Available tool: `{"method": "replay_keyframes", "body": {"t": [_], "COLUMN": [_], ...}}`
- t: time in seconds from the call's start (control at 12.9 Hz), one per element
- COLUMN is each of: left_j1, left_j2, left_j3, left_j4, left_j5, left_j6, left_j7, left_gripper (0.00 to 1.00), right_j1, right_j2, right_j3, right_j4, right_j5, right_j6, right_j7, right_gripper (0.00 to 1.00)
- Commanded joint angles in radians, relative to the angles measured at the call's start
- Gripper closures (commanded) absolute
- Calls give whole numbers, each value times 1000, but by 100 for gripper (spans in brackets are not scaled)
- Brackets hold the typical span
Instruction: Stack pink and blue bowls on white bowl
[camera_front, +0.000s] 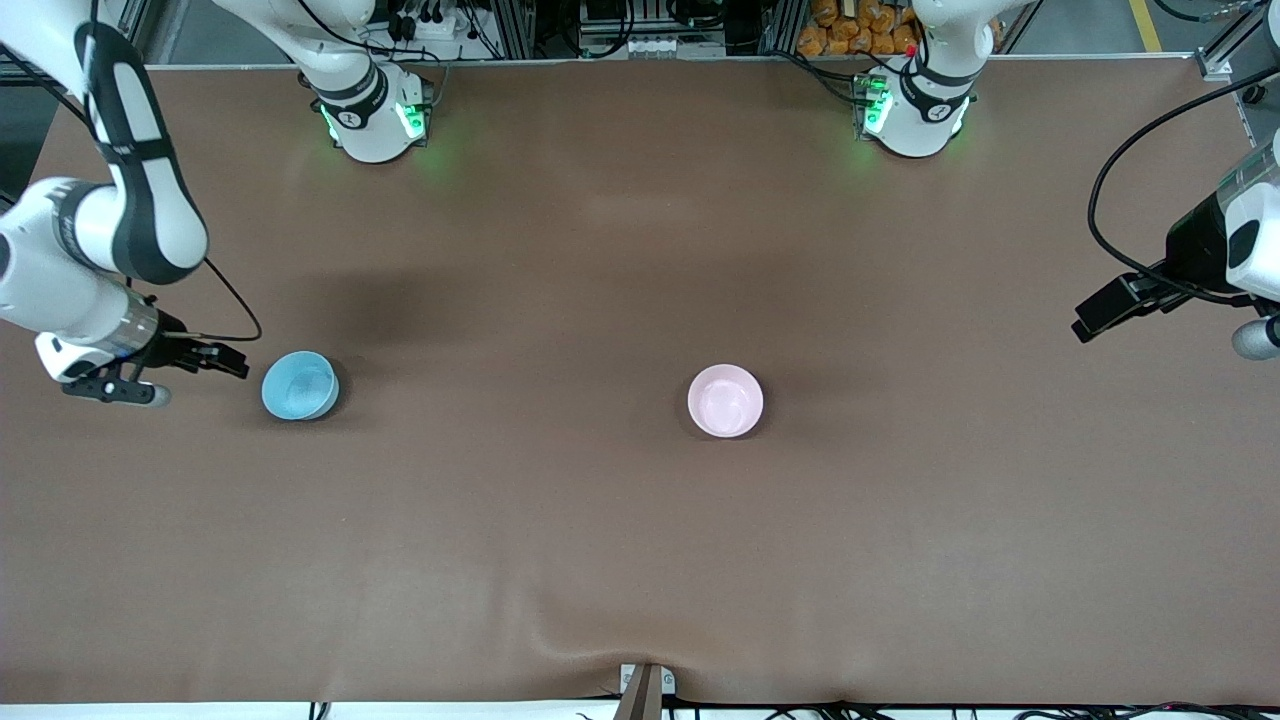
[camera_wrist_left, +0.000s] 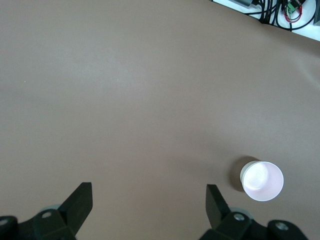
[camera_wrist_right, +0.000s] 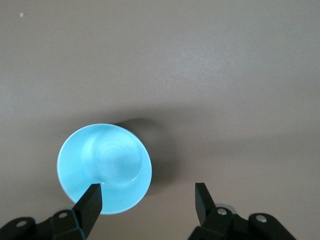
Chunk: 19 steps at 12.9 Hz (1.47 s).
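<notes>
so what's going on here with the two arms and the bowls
Two bowls sit apart on the brown table: a blue bowl toward the right arm's end and a pink bowl nearer the middle. Nothing is stacked, and no white bowl shows in any view. The right gripper is right beside the blue bowl with its fingers apart, holding nothing. The left gripper waits open out at the left arm's end of the table, well away from the pink bowl.
</notes>
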Motion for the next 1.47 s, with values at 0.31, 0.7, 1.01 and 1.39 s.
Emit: {"method": "replay_keyframes", "body": {"t": [0.31,0.7,1.01,1.39], "left_j1": [-228,-278,-267,-241], "left_j2": [-46,-66,-73,-95], "left_j3": [298,365,365,356], "left_j4": [-19,-42,-42,-45], "left_j5": [9,-2,-30,-36], "left_j6": [-18,-9,-13,-19], "left_j7": [191,319,325,338], "left_gripper": [0,0,0,0], "right_j1": [18,18,20,31], "right_j2": [118,141,155,141], "right_j3": [3,5,6,14], "right_j4": [-48,-51,-52,-46], "right_j5": [18,18,19,19], "right_j6": [232,256,274,254], "right_j7": [-47,-47,-47,-33], "right_gripper": [42,53,81,100]}}
